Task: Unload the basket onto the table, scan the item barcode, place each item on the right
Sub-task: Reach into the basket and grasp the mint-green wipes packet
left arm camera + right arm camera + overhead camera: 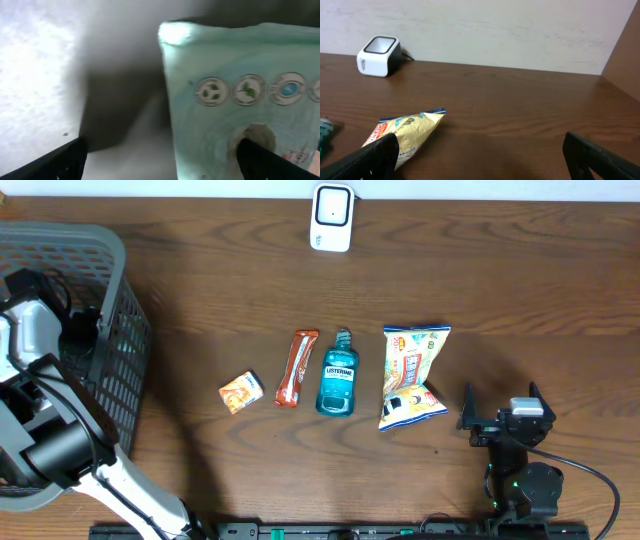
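Note:
The white barcode scanner [331, 217] stands at the table's far edge and shows in the right wrist view [378, 56] at the upper left. My left arm [35, 340] reaches down into the grey basket [128, 350], where its fingers are hidden from overhead. In the left wrist view, my left gripper [162, 146] is open just above a blurred pale-green packet [225, 90] with round icons, and the right finger [260, 160] overlaps the packet. My right gripper [500, 400] rests open and empty at the front right, beside the chips bag [412, 375].
In a row on the table lie a small orange packet [240, 392], a red-orange bar [296, 367], a blue Listerine bottle [338, 375] and the chips bag [407, 132]. The basket fills the left side. Bare wood lies ahead of the right gripper [480, 142].

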You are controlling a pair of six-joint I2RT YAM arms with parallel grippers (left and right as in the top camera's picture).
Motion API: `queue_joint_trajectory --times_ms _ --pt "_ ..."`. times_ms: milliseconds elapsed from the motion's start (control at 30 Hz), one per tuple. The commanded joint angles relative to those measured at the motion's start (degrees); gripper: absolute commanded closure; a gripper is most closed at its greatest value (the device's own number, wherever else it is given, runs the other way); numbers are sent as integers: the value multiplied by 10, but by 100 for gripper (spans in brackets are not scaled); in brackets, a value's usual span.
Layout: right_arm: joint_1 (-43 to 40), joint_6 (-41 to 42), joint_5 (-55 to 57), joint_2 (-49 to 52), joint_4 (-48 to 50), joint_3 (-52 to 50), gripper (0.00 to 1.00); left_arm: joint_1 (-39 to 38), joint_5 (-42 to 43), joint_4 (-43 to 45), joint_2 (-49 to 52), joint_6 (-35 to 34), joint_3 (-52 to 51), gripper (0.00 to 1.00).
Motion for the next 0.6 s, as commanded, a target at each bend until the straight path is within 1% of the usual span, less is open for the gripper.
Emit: queue_joint_trajectory --times_ms 0,67,200,267,300,333,367,400,433,467,500,567 --pt "1 -7 -1 -3 -2 -1 1 -21 -2 16 10 25 0 4" --pt "1 -7 -1 -3 -2 -1 1 -28 -6 18 10 26 -1 5" --pt "1 -7 -1 -3 -2 -1 1 -37 -28 18 12 27 -7 21" --pt "1 -7 -1 -3 -2 -1 1 -39 -50 17 12 27 -16 42" --pt "1 -7 -1 -3 -2 -1 1 -40 -61 17 12 27 -23 50" --pt "1 -7 -1 -3 -2 -1 1 -40 -67 15 12 27 -27 53" --pt "1 -7 -1 -3 -2 -1 1 -39 -79 11 12 27 -34 60" --pt "1 -7 -1 -3 -2 -1 1 -39 -88 9 12 30 -44 65" --pt "1 -7 -1 -3 -2 -1 1 -39 -92 9 12 42 -55 75" --pt "1 -7 -1 -3 -2 -1 1 -39 -92 9 12 50 -60 79" --pt "1 -7 -1 -3 -2 -1 1 -39 -96 3 12 60 -71 92" --pt "1 -7 -1 -3 -2 -1 1 -39 -107 -9 12 59 -75 93"
